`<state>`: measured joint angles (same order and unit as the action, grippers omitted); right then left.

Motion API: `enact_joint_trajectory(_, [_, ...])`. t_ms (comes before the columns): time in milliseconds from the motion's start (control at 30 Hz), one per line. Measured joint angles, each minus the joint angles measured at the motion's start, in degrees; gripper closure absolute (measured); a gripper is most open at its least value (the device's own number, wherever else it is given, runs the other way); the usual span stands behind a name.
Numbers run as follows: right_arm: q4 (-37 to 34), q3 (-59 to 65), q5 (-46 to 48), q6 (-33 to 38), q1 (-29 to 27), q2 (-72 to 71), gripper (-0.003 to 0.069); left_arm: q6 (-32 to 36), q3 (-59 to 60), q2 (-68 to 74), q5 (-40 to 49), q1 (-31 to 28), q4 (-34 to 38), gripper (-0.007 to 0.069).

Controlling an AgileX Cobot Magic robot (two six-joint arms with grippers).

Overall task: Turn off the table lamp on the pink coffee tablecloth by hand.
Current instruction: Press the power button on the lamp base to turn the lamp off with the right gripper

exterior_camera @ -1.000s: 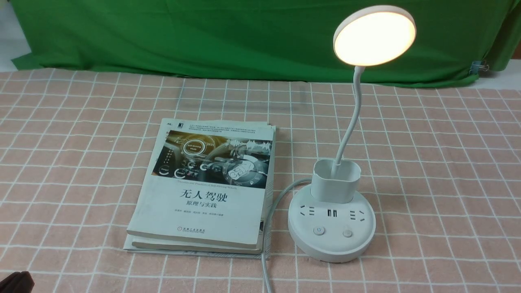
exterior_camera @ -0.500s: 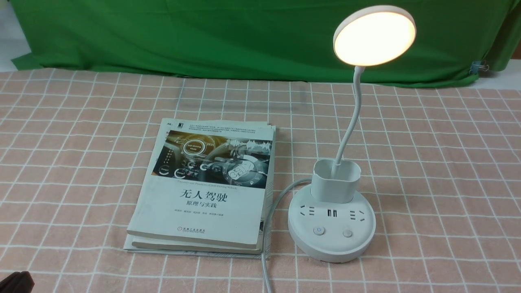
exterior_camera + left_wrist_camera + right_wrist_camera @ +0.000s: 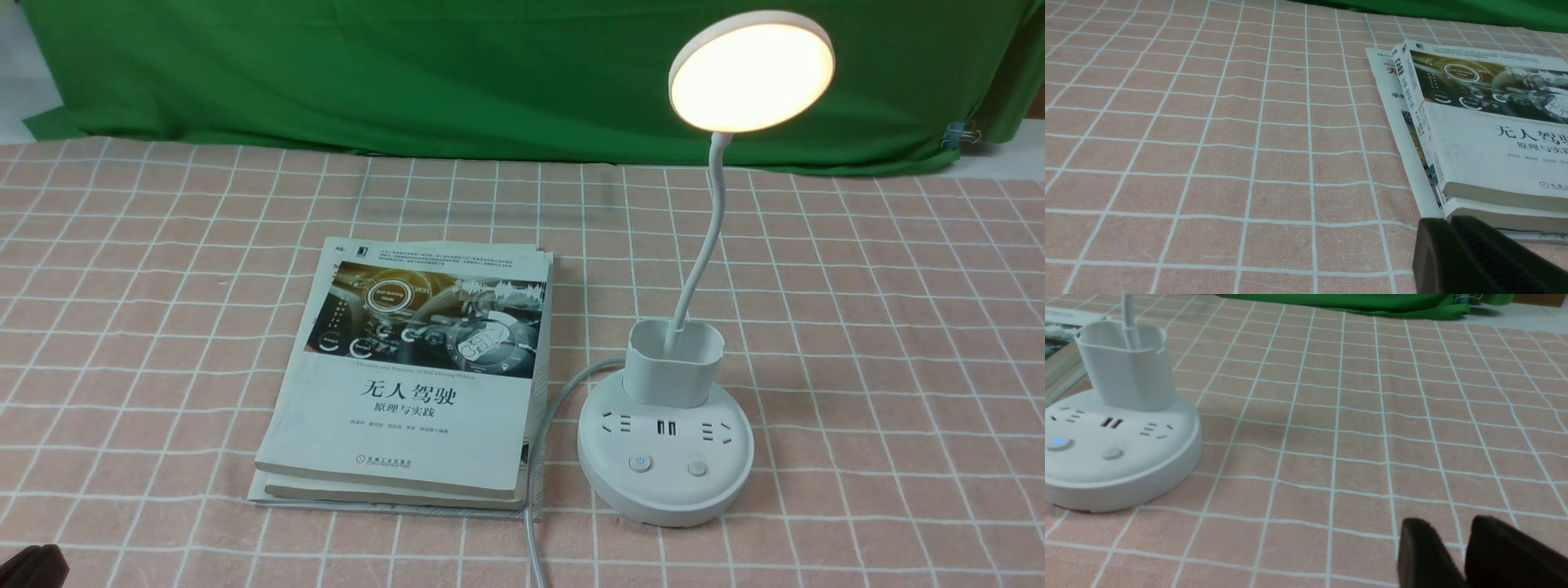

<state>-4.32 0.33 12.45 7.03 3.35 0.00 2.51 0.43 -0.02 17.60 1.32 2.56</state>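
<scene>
The white table lamp (image 3: 665,457) stands right of centre on the pink coffee tablecloth (image 3: 898,327). Its disc head (image 3: 751,72) glows. Two buttons sit on the front of its base, the left one (image 3: 640,464) with a blue light and the right one (image 3: 695,468) plain. The base also shows in the right wrist view (image 3: 1122,457). My right gripper (image 3: 1457,535) hovers low over the cloth, to the right of the base. Its tips are a narrow gap apart and hold nothing. My left gripper (image 3: 1447,222) is shut and empty well to the left of the books. Only its dark tip (image 3: 28,567) shows in the front view.
A stack of white books (image 3: 416,367) lies just left of the lamp. The lamp's grey cord (image 3: 535,523) runs between books and base toward the near edge. A green backdrop cloth (image 3: 490,73) hangs at the far side.
</scene>
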Motion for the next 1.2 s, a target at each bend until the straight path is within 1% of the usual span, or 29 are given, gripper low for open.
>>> enact_joint_trajectory(67, [-1.93, 0.0, -2.32, -2.19, 0.0, 0.0, 0.042, 0.0, 0.0, 0.0, 0.0, 0.0, 0.0, 0.0618])
enact_joint_trajectory(133, [-4.89, 0.0, -5.41, -7.57, 0.0, 0.0, 0.042, 0.0, 0.0, 0.0, 0.0, 0.0, 0.0, 0.0618])
enact_joint_trajectory(167, [-5.84, 0.0, -7.48, -11.68, 0.0, 0.0, 0.042, 0.0, 0.0, 0.0, 0.0, 0.0, -0.13, 0.0618])
enact_joint_trajectory(200, [-5.84, 0.0, -7.48, -11.68, 0.0, 0.0, 0.042, 0.0, 0.0, 0.0, 0.0, 0.0, -0.13, 0.0618])
enact_joint_trajectory(233, [-6.58, 0.0, -9.96, -15.98, 0.0, 0.0, 0.042, 0.0, 0.0, 0.0, 0.0, 0.0, -0.13, 0.0618])
enact_joint_trajectory(300, [-7.2, 0.0, -12.45, -20.02, 0.0, 0.0, 0.042, 0.0, 0.0, 0.0, 0.0, 0.0, -0.17, 0.0618])
enact_joint_trajectory(433, [-7.67, 0.0, -16.21, -23.71, 0.0, 0.0, 0.042, 0.0, 0.0, 0.0, 0.0, 0.0, -0.17, 0.0618])
enact_joint_trajectory(567, [-7.72, 0.0, -16.31, -24.97, 0.0, 0.0, 0.0445, 0.0, 0.0, 0.0, 0.0, 0.0, -0.17, 0.0618])
enact_joint_trajectory(633, [-7.79, -0.18, -13.17, -25.96, 0.0, 1.01, 0.0501, 0.0, 0.0, 0.0, 0.0, 0.0, -0.17, 0.0618])
enact_joint_trajectory(667, [-7.84, -1.34, -9.3, -25.92, 0.0, 3.01, 0.0545, 0.0, 0.0, 0.0, 0.0, 0.0, -0.17, 0.0618])
enact_joint_trajectory(733, [-7.89, -5.94, -2.25, -24.21, 0.0, 7.04, 0.0595, 0.0, 0.0, 0.0, 0.0, 0.0, -0.17, 0.0618])
enact_joint_trajectory(767, [-7.89, -7.85, -0.87, -23.56, 0.0, 8.7, 0.0605, 0.0, 0.0, 0.0, 0.0, 0.0, -0.17, 0.0618])
enact_joint_trajectory(900, [-7.89, -23.03, 15.41, -14.69, 0.0, 24.11, 0.0613, 0.0, 0.0, 0.0, 0.0, 0.0, -0.17, 0.0618])
enact_joint_trajectory(933, [-7.89, -23.8, 17.28, -13.88, 0.0, 24.11, 0.0613, 0.0, 0.0, 0.0, 0.0, 0.0, -0.17, 0.0618])
enact_joint_trajectory(967, [-7.89, -30.17, 24.76, -11.05, 0.0, 31.6, 0.0614, 0.0, 0.0, 0.0, 0.0, 0.0, -0.17, 0.0618])
enact_joint_trajectory(1067, [-7.89, -37.55, 36.22, -6.68, 0.0, 42.45, 0.0614, 0.0, 0.0, 0.0, 0.0, 0.0, -0.17, 0.0618])
enact_joint_trajectory(1133, [-7.89, -40.46, 39.69, -4.94, 0.0, 48.58, 0.0614, 0.0, 0.0, 0.0, 0.0, 0.0, -0.17, 0.0618])
enact_joint_trajectory(1200, [-7.89, -42.36, 40.98, -3.57, 0.0, 53.46, 0.0613, 0.0, 0.0, 0.0, 0.0, 0.0, -0.17, 0.0618])
